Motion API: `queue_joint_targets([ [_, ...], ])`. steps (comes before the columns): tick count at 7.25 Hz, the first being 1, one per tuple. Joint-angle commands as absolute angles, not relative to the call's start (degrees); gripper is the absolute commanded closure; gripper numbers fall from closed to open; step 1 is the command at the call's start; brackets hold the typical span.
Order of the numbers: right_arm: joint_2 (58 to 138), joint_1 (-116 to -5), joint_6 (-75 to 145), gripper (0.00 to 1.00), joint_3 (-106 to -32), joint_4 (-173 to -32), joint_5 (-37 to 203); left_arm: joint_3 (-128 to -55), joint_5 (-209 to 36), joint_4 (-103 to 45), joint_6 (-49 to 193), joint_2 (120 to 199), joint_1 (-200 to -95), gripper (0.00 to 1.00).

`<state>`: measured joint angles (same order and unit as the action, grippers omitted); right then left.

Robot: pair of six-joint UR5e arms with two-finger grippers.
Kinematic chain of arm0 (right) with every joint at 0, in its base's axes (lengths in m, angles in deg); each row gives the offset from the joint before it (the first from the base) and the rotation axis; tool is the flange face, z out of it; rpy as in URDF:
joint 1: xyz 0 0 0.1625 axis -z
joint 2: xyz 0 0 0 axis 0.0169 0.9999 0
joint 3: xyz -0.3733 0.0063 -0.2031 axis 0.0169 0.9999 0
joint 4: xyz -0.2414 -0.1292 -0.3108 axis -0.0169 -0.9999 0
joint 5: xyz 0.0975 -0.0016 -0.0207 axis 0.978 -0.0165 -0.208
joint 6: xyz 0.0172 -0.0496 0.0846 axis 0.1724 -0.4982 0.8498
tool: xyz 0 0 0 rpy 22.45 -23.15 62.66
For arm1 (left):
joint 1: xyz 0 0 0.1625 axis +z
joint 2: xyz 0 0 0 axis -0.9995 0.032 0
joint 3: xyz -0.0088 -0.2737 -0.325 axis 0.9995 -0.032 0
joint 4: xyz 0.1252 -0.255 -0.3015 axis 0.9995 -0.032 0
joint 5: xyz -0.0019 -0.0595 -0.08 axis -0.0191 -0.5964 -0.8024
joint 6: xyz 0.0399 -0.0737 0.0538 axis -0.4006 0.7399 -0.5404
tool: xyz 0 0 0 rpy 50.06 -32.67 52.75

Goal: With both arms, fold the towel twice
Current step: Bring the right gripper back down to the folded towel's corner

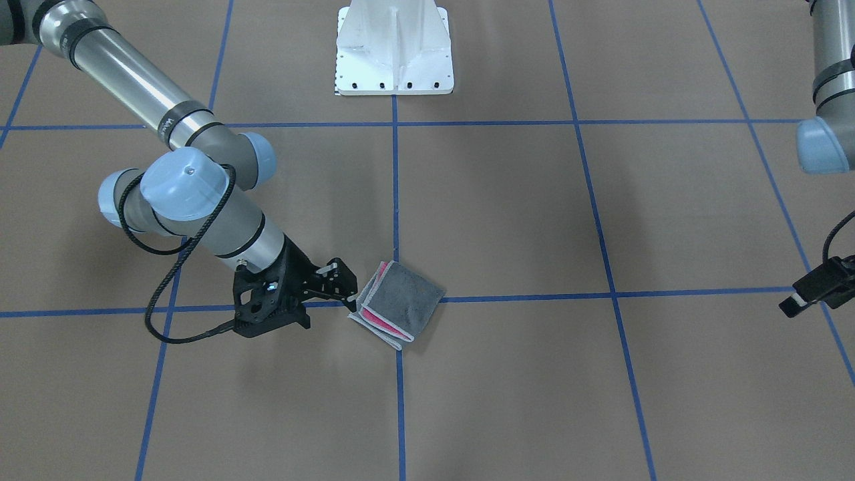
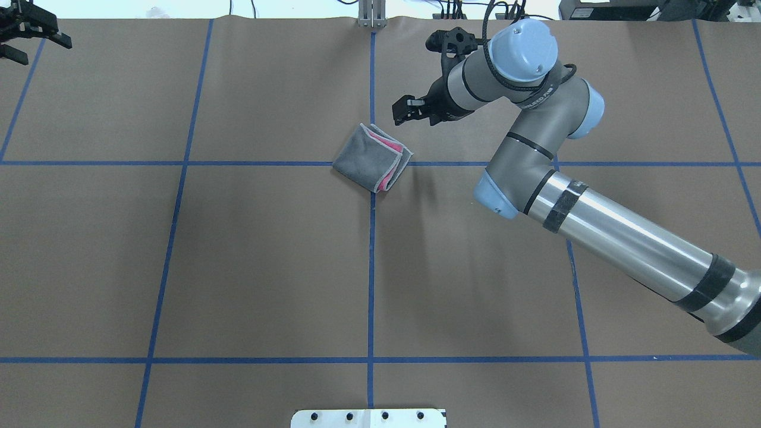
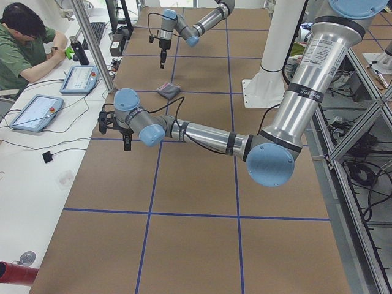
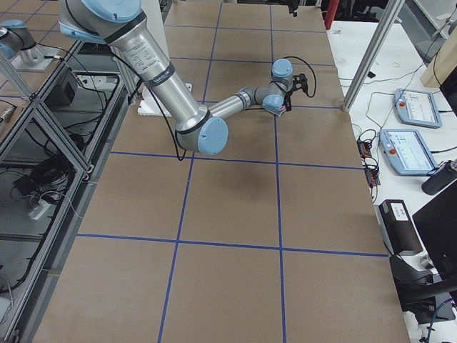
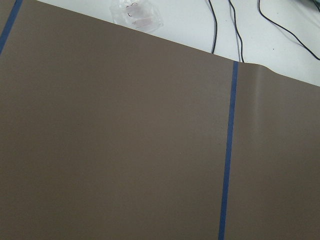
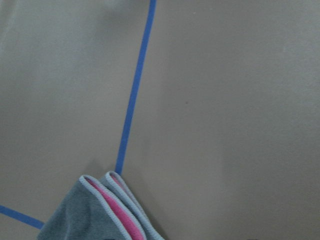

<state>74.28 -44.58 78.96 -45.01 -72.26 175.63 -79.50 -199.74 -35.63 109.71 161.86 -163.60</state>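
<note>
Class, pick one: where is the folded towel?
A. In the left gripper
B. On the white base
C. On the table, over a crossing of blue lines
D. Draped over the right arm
C: the towel lies folded on the table, right where two blue lines cross, and neither gripper holds it.

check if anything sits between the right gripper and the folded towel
Nothing visible does. The black two-finger right gripper hangs close by the layered open edge of the small folded pink-and-grey terry towel, with only the bare brown paper-covered table between them.
</note>
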Motion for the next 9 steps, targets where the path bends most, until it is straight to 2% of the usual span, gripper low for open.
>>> queue_joint_targets([
  [1, 71.62, -41.58, 79.17, 0.32, -42.14, -71.71, 171.61, -79.36, -199.74, -35.57, 109.7, 161.94, -163.58, 0.0],
  [3, 72.05, -41.4, 78.12, 0.43, -41.95, -71.71, 171.59, -79.18, -199.74, -35.57, 109.7, 161.94, -163.58, 0.0],
  [9, 72.23, -41.13, 73.46, 0.45, -39.41, -71.89, 170.62, -78.83, -199.74, -35.65, 109.62, 162.03, -163.49, 0.0],
])
